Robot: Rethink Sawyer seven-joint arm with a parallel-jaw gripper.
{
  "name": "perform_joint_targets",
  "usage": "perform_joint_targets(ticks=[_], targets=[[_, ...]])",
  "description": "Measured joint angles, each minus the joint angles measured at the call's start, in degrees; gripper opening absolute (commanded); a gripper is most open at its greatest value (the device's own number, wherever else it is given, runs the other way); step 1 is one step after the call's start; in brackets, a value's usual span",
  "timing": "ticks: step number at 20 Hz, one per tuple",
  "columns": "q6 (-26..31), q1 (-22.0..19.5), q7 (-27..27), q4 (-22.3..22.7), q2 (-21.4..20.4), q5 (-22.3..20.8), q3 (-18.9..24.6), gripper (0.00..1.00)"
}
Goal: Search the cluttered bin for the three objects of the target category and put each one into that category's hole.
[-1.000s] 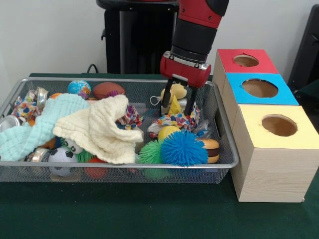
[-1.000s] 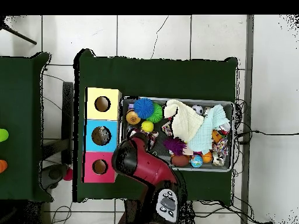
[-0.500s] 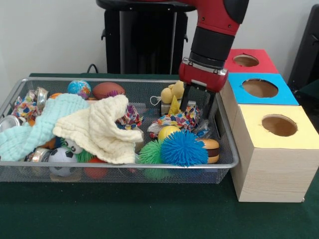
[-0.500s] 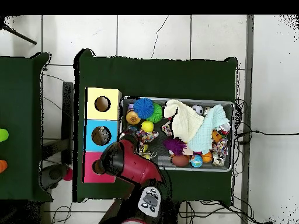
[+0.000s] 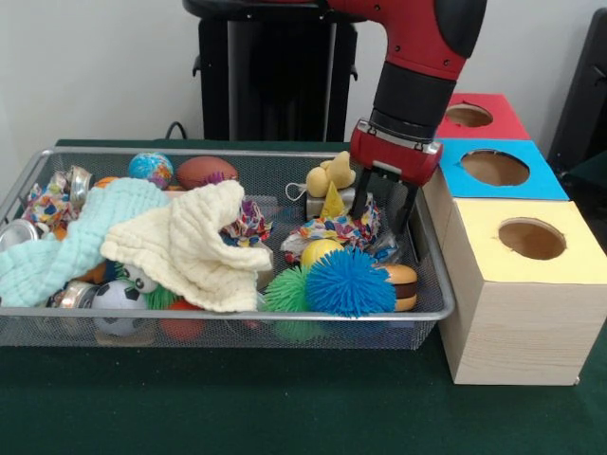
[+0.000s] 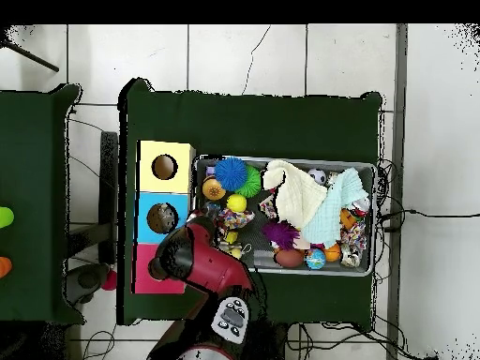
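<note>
- Red-and-black gripper point(image 5: 383, 201) w/ jaws open, empty, over right end of wire mesh bin point(image 5: 432, 289).
- Beside yellow plush toy point(image 5: 331, 175); colourful crumpled wrapper point(image 5: 340, 229) just below.
- Blue-topped wooden box point(image 5: 493, 169) next to gripper.

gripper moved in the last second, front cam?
Yes. The gripper shifted right, from over the yellow plush toy toward the blue box, fingers open and empty.
</note>
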Motion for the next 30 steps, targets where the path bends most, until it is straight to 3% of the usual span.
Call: perform_joint_targets(ticks=[14, 24, 30], targets=[[-5.4, -1.96, 0.02, -1.3, 1.76, 0.46, 0.31, 1.0], [-5.46, -1.33, 0.04, -1.3, 2.02, 3.92, 0.34, 1.0], [-4.78, 1.81, 0.04, -1.3, 1.36, 7.82, -0.67, 1.0]])
